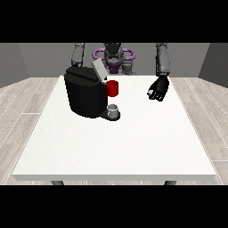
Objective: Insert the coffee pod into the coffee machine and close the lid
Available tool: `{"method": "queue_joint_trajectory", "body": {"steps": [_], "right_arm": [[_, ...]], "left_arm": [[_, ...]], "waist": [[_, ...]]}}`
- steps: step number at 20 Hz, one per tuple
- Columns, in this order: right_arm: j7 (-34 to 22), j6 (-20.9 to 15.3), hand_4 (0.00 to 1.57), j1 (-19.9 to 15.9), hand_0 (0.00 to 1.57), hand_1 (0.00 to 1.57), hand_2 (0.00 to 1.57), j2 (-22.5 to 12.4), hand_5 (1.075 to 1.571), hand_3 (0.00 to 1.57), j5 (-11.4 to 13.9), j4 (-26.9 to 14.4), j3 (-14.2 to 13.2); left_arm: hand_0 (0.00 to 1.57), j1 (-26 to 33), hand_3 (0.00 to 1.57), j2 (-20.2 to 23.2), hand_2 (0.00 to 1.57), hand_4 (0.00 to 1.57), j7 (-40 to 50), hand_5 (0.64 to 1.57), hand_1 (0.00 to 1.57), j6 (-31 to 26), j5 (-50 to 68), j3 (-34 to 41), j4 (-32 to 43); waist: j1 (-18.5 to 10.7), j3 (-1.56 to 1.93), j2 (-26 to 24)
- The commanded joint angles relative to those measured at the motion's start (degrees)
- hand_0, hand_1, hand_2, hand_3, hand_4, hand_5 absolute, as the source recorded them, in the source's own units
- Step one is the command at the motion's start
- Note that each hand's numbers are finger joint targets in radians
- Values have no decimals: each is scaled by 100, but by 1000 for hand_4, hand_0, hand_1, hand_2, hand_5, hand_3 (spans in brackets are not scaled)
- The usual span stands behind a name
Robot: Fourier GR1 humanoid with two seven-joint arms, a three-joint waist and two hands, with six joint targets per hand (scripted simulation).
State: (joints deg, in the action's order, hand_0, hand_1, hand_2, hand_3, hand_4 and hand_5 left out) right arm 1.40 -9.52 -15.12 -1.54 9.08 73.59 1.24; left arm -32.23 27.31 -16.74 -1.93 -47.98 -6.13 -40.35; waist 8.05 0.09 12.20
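Observation:
The black coffee machine [84, 93] stands on the left half of the white table [120, 147]. Its grey lid [99, 69] is tilted up and open. A red thing at the machine [112, 88] sticks out from its front, and below it a small grey thing [114, 110] sits on the machine's dark base. The hand at the view's right [158, 90] hovers over the table's far right part, well apart from the machine. At the view's left, the arm [78, 54] goes down behind the machine and its hand is hidden.
The robot's torso [114, 58] is behind the table's far edge. Wooden floor surrounds the table. Table legs show under the near edge.

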Motion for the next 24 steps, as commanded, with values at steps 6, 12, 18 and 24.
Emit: {"method": "queue_joint_trajectory", "body": {"steps": [6,12,18,24], "right_arm": [[-154,-290,0,25,0,0,0,-138,1571,0,243,-369,-112],[-103,-407,0,-126,0,0,0,-18,1571,0,227,-773,-211],[-371,-220,0,-34,0,0,0,-57,1571,0,260,-781,-91],[-77,43,0,145,0,0,0,87,1571,0,181,-370,161]], "left_arm": [[1369,-241,1298,-297,1368,482,-509,1571,1369,-165,162,256,111],[1420,-519,1332,-498,1410,518,-283,1571,1420,-915,279,310,-6],[1418,-1261,1334,-494,1400,534,230,1571,1418,-2003,469,371,-236],[1331,-1512,1323,-573,1351,592,622,1571,1331,-1805,372,574,-217]], "waist": [[-239,-10,-322],[-367,-8,-602],[-172,-8,-1151],[313,-11,-1079]]}}
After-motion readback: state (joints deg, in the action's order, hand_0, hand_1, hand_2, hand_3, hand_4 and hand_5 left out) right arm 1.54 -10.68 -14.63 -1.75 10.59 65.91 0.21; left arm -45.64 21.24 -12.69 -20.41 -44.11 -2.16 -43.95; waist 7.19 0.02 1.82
